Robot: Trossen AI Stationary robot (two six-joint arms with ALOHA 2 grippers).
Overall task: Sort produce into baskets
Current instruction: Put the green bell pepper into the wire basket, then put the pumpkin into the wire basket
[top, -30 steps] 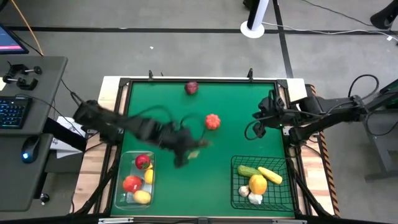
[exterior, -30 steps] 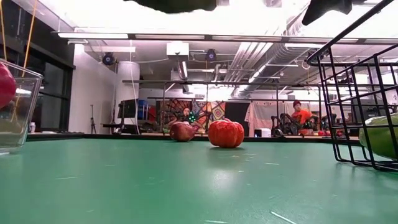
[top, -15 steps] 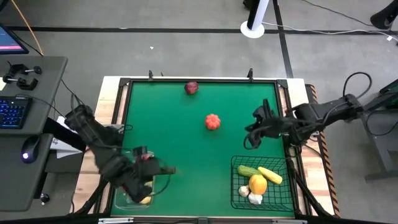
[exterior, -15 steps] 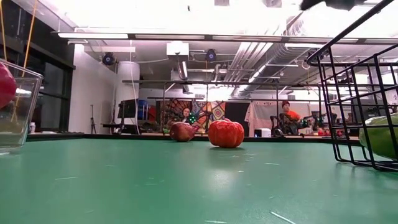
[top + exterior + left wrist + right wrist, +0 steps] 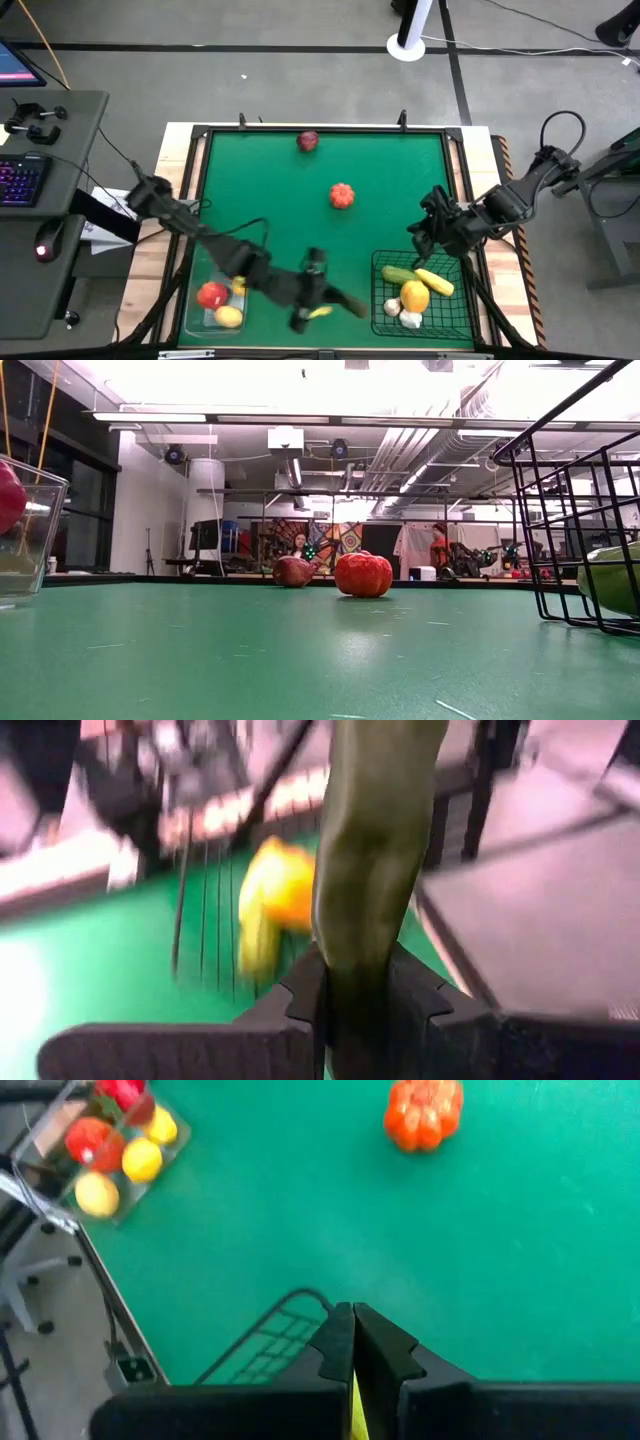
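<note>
The left gripper (image 5: 318, 300) pinches a green vegetable (image 5: 372, 850), just left of the wire basket (image 5: 455, 322). The right gripper (image 5: 422, 232), fingers pressed together, hangs over that basket's far-left corner.

Tomato (image 5: 342, 196) behind wire basket (image 5: 378, 300)

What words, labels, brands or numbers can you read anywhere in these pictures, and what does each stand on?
None can be read. The produce, the clear bin, the wire basket and the green table top carry no visible lettering; the posters in the room behind are too small to read.
</note>
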